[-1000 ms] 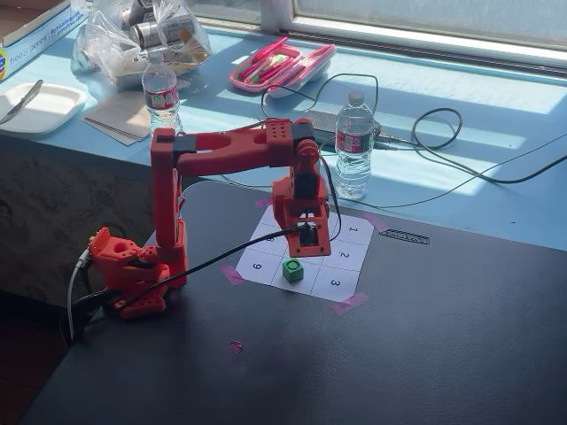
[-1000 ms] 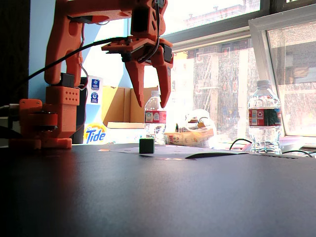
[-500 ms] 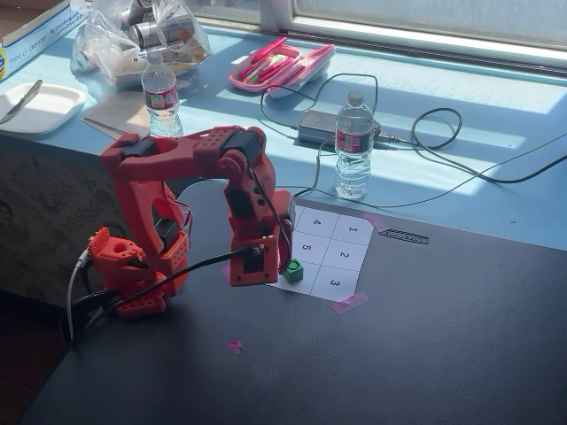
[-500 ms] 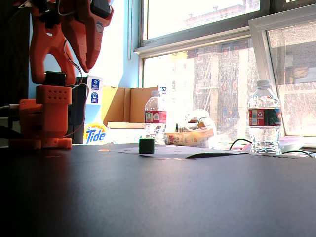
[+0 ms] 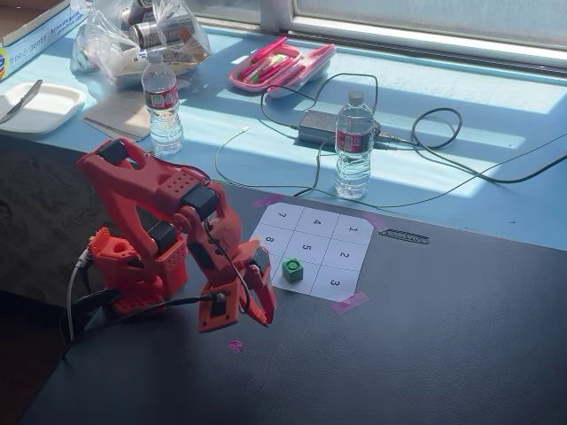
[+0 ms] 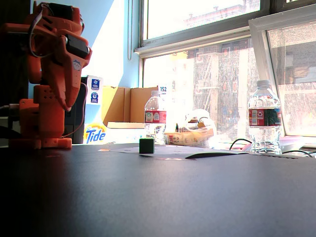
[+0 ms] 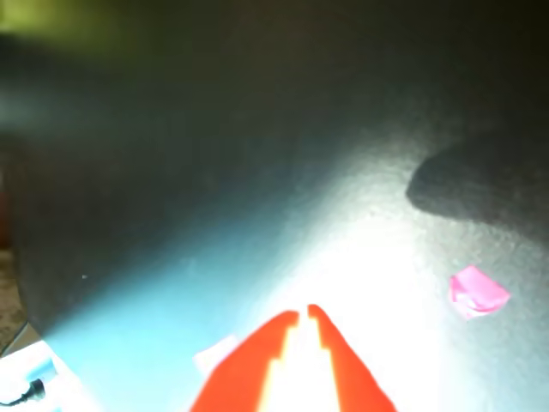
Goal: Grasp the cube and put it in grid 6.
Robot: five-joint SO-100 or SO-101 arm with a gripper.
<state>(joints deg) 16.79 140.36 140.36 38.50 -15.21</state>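
I see the cube (image 5: 292, 269) set down on the numbered sheet (image 5: 312, 248); my gripper (image 5: 258, 315) hangs beside it, jaws nearly closed, empty.

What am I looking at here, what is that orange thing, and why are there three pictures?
The orange thing is a small robot arm standing on a dark table. At its end is a two-finger claw, pointing down near the table and holding nothing; its fingers look nearly closed.

The three pictures show one moment from three cameras. One fixed view looks down from above at an angle. Another fixed view sits low at table height. The wrist view rides on the arm, so the claw pokes in from the bottom edge; that picture is blurry.

On the table lies a white sheet with a numbered grid, and a small green cube rests on it, in the bottom row's middle square, beside the 3. Behind stand two water bottles, cables and clutter.
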